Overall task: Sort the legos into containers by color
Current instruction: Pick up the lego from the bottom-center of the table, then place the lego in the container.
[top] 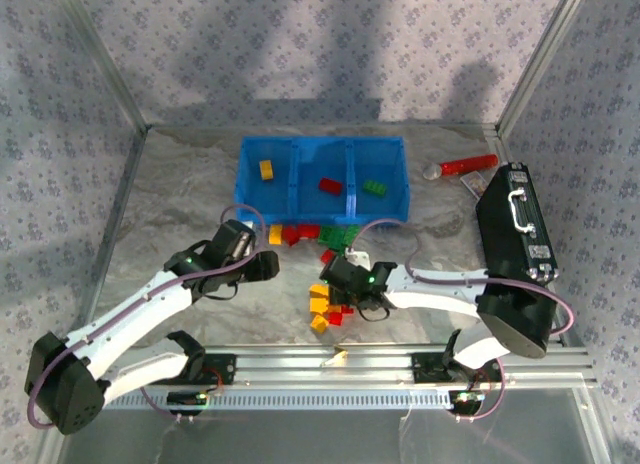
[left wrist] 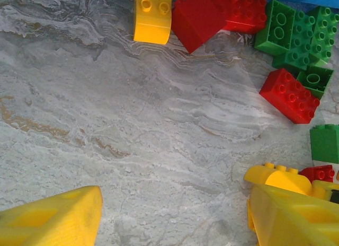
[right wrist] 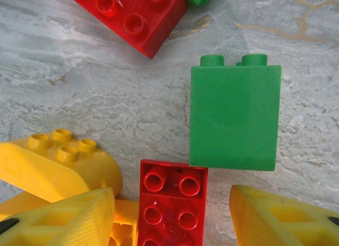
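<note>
My left arm (top: 140, 306) stretches forward and leans toward the middle. My left claw (top: 264, 265) points down, its yellow fingers (left wrist: 53, 219) wide apart. My right arm (top: 440, 287) reaches in sideways from the right. My right claw (top: 340, 282) points down, fingers apart too.

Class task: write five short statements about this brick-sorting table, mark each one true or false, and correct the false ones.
1. The blue tray has three compartments. True.
2. A green brick sits in the leftmost section. False: the left compartment holds a yellow brick.
3. The black case lies to the right of the tray. True.
4. The left hand grips a red brick. False: its fingers stand open over bare table.
5. A red brick lies between the open fingers of the right hand. True.
</note>
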